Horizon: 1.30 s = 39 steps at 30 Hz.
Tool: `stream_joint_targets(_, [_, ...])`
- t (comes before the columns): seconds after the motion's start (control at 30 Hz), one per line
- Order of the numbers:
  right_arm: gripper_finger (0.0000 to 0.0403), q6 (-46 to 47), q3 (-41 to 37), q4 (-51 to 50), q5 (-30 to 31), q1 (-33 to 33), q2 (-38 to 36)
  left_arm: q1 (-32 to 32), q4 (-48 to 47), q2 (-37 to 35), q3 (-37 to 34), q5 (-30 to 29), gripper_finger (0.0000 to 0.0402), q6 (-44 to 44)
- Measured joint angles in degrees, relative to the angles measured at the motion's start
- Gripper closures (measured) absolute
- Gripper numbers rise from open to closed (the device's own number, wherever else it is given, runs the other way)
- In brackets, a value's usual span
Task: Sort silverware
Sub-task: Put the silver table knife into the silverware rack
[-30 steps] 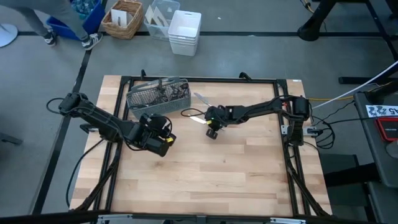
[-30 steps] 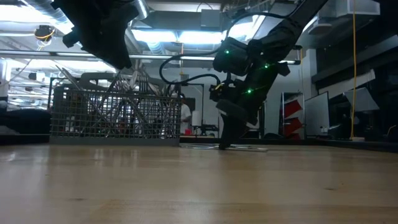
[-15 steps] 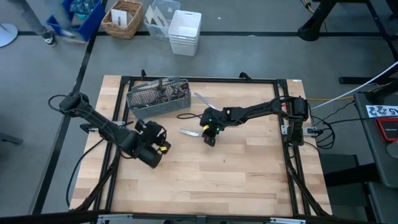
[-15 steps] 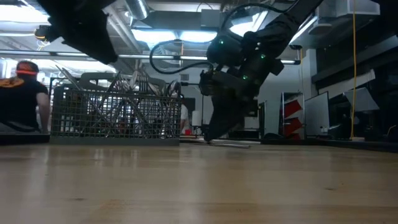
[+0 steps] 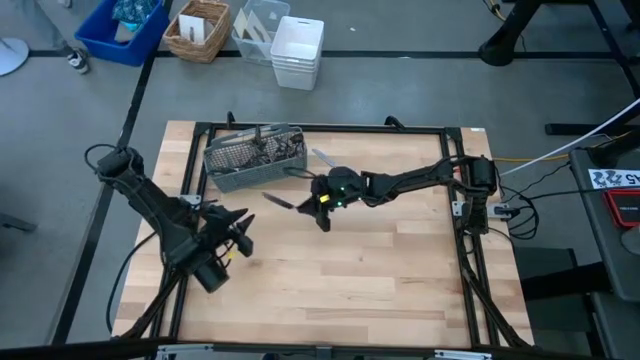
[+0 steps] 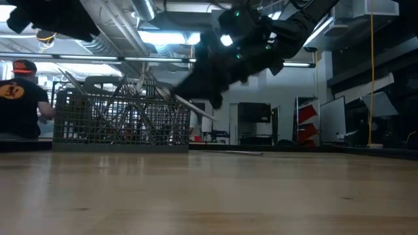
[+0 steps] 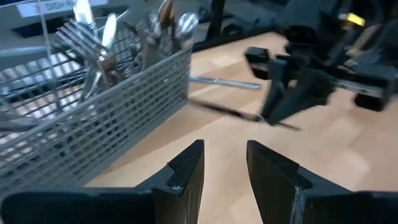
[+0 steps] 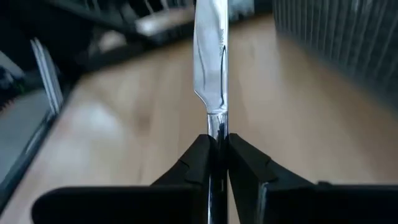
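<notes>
We see a grey concrete floor (image 5: 400,90) around the pale wooden butcher-block table (image 5: 360,280). Beyond it stand a white stacked plastic bin (image 5: 297,52), a woven wicker basket (image 5: 196,30) and a blue plastic crate (image 5: 125,28). Long fluorescent ceiling lights (image 6: 176,38) glow overhead.

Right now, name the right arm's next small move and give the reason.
Probably carry the knife on toward the wire-mesh caddy: the right gripper is shut on its handle, the knife is lifted off the table, and its blade points at the caddy.

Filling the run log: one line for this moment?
right gripper: shut on knife, lifted near caddy | left gripper: open, empty | another piece on table
</notes>
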Motion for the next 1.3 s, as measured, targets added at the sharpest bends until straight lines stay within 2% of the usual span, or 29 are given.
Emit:
stream_joint_targets(0.13, [0.0356,-1.7,0.1,9.6,3.0,0.0,-0.1,-2.4,-0.9,0.0,0.0,-4.3,0.0288,-4.0])
stream_joint_targets(0.33, [0.0356,-7.4,0.1,16.4,8.2,-0.1,-0.1,-2.9,-0.3,0.0,-0.9,-16.1,0.0288,-7.5])
stream_joint_targets(0.67, [0.0356,-19.0,0.1,19.2,16.3,-0.1,-0.1,1.9,-0.1,0.0,-1.2,-16.7,0.0288,-5.3])
stream_joint_targets(0.83, [0.0356,-23.4,0.1,22.1,16.6,-0.1,-0.1,5.5,2.6,0.0,-1.2,-17.7,0.0288,-3.0])
stream_joint_targets(1.07, [0.0356,-26.4,0.1,23.5,16.7,-0.1,-0.2,9.6,9.0,0.0,-1.2,-23.0,0.0288,3.5])
stream_joint_targets(1.3, [0.0356,-28.7,0.1,23.6,16.8,-0.1,-0.2,12.2,10.7,0.0,-1.2,-23.3,0.0288,3.4])
